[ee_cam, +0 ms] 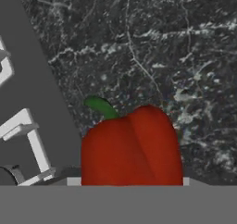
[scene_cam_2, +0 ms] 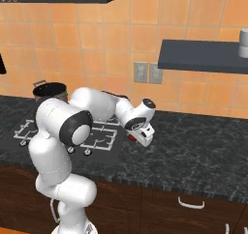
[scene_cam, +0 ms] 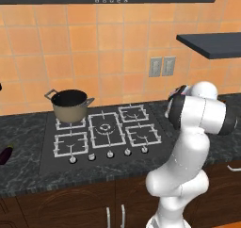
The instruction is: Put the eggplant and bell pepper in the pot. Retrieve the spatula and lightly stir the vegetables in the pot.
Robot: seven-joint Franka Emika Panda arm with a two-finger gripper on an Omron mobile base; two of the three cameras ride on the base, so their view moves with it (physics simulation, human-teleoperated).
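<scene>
A: Left base view?
B: Pot [scene_cam: 70, 105] on the back-left burner; eggplant [scene_cam: 5, 155] far left on the counter.

A: Right?
B: Gripper [scene_cam_2: 137, 137] low beside the stove.

A: Hand view?
B: Pepper [ee_cam: 132, 149] fills the jaws (apparently clamped, for lifting).

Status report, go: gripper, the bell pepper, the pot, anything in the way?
Gripper down on red bell pepper, grip not confirmed. Pot on rear left burner; eggplant on counter, far left. No obstruction seen.
</scene>
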